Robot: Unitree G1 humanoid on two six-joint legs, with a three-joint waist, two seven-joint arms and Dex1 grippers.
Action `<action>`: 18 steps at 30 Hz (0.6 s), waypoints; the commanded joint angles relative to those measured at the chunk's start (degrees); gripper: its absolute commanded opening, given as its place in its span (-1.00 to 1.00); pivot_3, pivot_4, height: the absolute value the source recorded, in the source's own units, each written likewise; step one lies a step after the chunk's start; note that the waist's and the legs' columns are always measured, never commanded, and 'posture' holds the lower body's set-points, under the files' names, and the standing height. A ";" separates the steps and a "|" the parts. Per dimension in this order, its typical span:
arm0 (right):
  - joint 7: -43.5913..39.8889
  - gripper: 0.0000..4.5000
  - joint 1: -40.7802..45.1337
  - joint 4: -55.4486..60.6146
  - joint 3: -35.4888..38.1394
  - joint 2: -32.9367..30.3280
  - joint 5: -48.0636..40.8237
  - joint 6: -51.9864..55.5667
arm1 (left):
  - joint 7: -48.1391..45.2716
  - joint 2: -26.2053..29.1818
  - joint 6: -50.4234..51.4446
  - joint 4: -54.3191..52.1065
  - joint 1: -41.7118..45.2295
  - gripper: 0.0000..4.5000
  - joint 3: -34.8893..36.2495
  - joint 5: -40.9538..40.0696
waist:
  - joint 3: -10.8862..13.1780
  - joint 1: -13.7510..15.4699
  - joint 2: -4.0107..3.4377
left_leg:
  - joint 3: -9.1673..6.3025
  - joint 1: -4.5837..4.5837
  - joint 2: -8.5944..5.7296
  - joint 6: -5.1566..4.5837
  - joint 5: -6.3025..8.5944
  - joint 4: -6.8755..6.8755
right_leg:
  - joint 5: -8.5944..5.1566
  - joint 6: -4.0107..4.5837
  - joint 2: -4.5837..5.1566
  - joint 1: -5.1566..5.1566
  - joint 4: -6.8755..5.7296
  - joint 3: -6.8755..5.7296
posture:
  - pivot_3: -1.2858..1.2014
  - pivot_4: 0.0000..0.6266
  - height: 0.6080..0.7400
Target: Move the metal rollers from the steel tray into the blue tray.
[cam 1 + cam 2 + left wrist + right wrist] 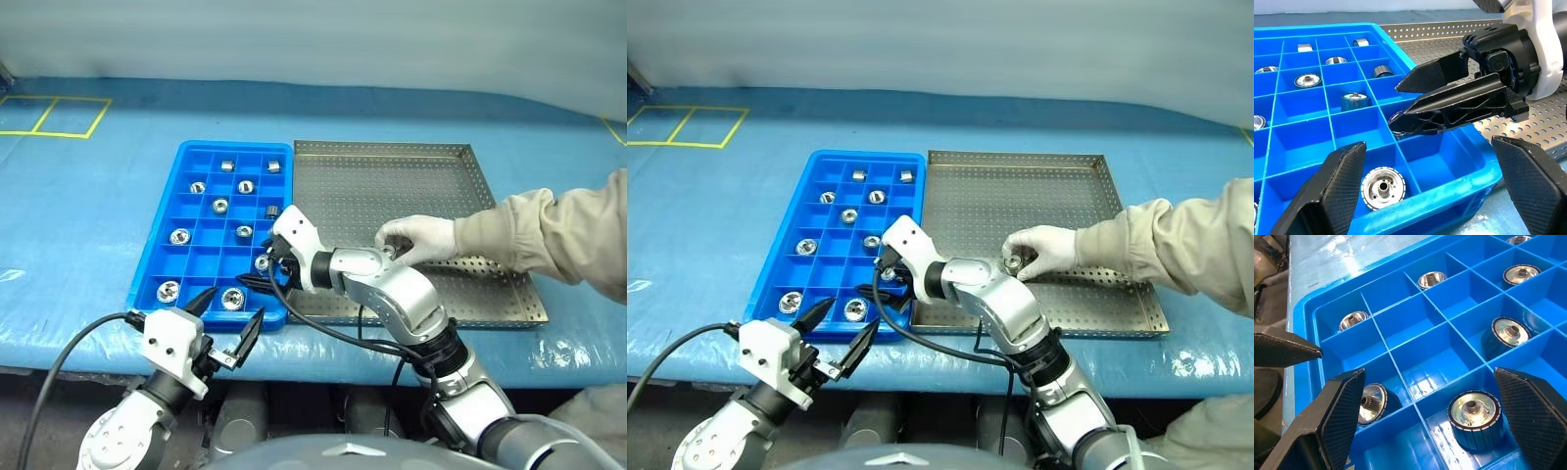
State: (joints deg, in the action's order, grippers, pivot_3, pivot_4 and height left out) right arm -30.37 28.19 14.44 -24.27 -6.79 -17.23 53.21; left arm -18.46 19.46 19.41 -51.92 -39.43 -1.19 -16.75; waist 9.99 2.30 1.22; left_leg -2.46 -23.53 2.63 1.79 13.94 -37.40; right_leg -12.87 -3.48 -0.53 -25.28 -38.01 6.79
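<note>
The blue tray lies left of the steel tray and touches it. Several metal rollers sit one to a compartment in the blue tray. A person's white-gloved hand rests on the steel tray with one roller at its fingertips. My right gripper hangs open over the blue tray's near right compartments, pointing left, with nothing between its fingers; a roller lies just below it. In front of the blue tray's near edge my left gripper is open and empty, its fingertips close to the right gripper.
The person's beige sleeve reaches in from the right across the steel tray's right rim. Yellow tape lines mark the blue table cover at the far left. A black cable loops off my left arm below the table's front edge.
</note>
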 commanded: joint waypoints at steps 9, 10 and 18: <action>1.05 0.97 0.31 2.83 1.59 1.26 -1.42 -0.32 | -0.57 0.15 -0.09 -0.71 0.37 1.00 0.21 -0.79 | 0.00 -0.08 0.00 | 0.00 0.00 0.00 0.00 0.00 -0.01 | 0.00 0.00 0.00 0.01 0.00 0.00 | 0.22 -0.52 1.00; 1.21 0.97 0.51 2.85 2.05 1.54 -1.52 -0.51 | -0.59 0.15 -0.06 -0.70 0.41 1.00 0.20 -0.83 | 0.00 -0.09 0.00 | 0.00 0.01 0.00 0.00 0.00 -0.01 | 0.00 0.00 0.00 0.01 0.00 0.00 | 0.22 -0.52 1.00; 7.14 0.97 3.08 2.25 11.59 1.78 -0.23 -2.32 | -1.23 0.69 0.68 -0.05 2.24 1.00 0.14 -1.16 | -0.01 -0.16 0.00 | 0.01 0.01 0.00 0.00 0.00 -0.11 | 0.05 -0.04 0.00 0.06 -0.01 0.01 | 0.18 -0.52 1.00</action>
State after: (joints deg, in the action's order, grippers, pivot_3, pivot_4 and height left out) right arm -25.15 30.50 14.72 -15.61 -5.10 -17.78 52.45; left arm -18.93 19.67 20.02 -51.68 -37.59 -1.09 -16.98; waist 9.98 2.14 1.22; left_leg -2.45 -23.52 2.63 1.79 13.94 -37.52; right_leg -12.82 -3.51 -0.53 -25.21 -38.02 6.79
